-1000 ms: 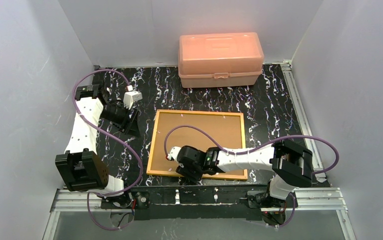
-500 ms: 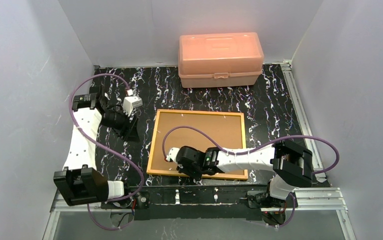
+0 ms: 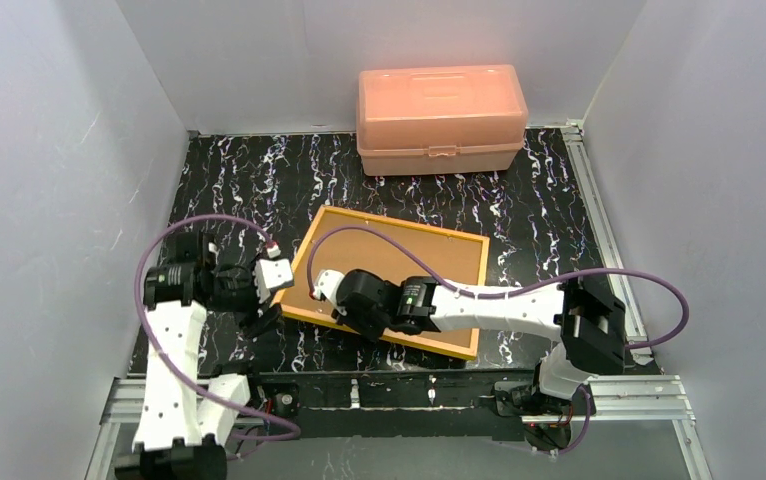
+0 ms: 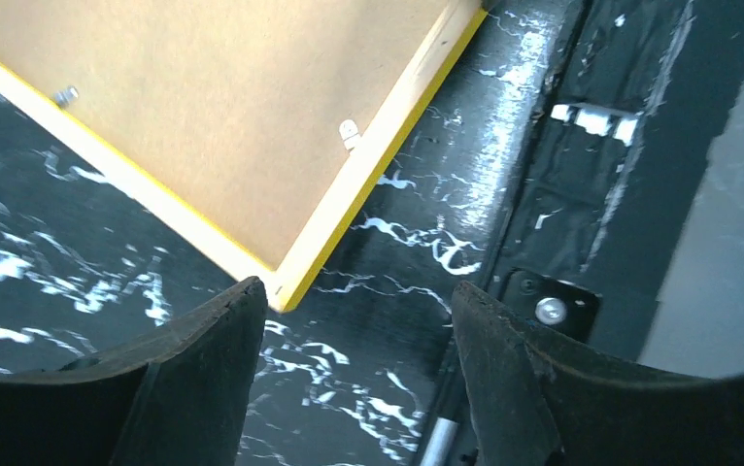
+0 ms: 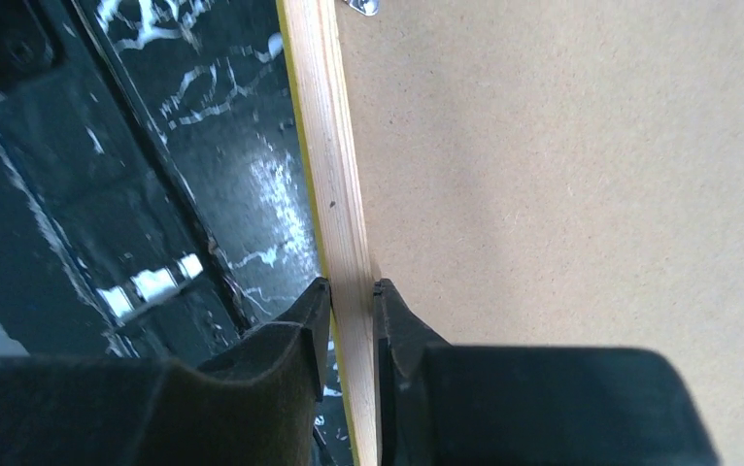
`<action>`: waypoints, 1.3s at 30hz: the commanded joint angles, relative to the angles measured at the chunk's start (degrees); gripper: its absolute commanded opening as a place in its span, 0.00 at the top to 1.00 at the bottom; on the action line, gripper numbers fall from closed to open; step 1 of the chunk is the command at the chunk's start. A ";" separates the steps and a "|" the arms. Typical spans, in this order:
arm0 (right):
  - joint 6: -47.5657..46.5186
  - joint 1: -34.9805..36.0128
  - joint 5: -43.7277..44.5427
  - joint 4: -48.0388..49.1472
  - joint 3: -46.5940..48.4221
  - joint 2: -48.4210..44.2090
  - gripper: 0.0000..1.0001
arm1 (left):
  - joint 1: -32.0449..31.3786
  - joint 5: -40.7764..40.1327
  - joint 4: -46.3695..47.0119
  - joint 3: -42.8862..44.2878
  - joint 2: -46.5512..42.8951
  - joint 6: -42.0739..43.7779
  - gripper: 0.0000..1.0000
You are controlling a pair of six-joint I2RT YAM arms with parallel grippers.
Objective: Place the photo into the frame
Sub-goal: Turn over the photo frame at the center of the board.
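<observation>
The right end effector [image 5: 352,291] is closed on the frame [image 3: 449,262]. Its two fingers [image 5: 300,320] pinch the narrow wooden rail [image 5: 334,146] of the near-left side, one on the outer yellow face and the other at the step where the brown backing board [image 5: 562,194] begins. The left end effector [image 4: 358,301] stands open with nothing between its fingers. The frame's near corner lies just beside one fingertip, and we cannot tell whether the two touch. The frame is held back-up, its near side lifted off the worktop [image 3: 259,180], askew to its edges and well apart from the salmon box [image 3: 441,118] at the far side. A small metal clip [image 4: 349,129] sits on the board next to the rail, but it is too small for us to tell whether it is latched. The photo appears in no view, so we cannot say whether it lies under the board or elsewhere. We judge the main hazard to be the grip itself. The bite on the rail is shallow and near the middle, so any further lift or drag may let the frame pivot about the fingers and slip free. A second hazard is the open left end effector beside the corner. If it advances off line, a finger could strike the corner and shove the frame against the right-hand hold. If the clips are loose, tilting the frame could let the board and pane shift.
</observation>
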 commanded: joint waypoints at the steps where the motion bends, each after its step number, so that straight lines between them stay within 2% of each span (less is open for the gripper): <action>1: 1.00 -1.89 -1.27 0.92 6.23 -3.77 0.99 | 0.02 4.87 1.37 -2.94 -6.65 13.09 0.31; 5: 2.73 -3.78 -5.01 1.78 7.83 -4.59 0.99 | 0.02 3.91 8.95 -10.61 -14.01 18.04 0.29; 9: 3.49 -5.16 -7.76 1.87 9.16 -4.94 0.99 | 0.02 3.74 20.32 -18.64 -23.43 20.63 0.29; 13: 3.92 -5.98 -9.44 1.87 9.67 -5.10 0.99 | 0.07 5.43 25.20 -21.97 -26.60 24.38 0.29; 24: 4.33 -8.36 -15.25 0.95 12.95 -4.50 0.99 | 0.02 5.93 26.63 -25.01 -22.44 38.03 0.30; 32: 4.55 -9.18 -17.23 0.95 14.29 -4.29 0.99 | -0.41 8.39 35.88 -25.64 -17.80 37.27 0.33; 39: 5.04 -9.33 -18.23 1.10 15.31 -4.39 0.99 | -6.57 3.64 39.57 -24.36 -14.30 34.64 0.40</action>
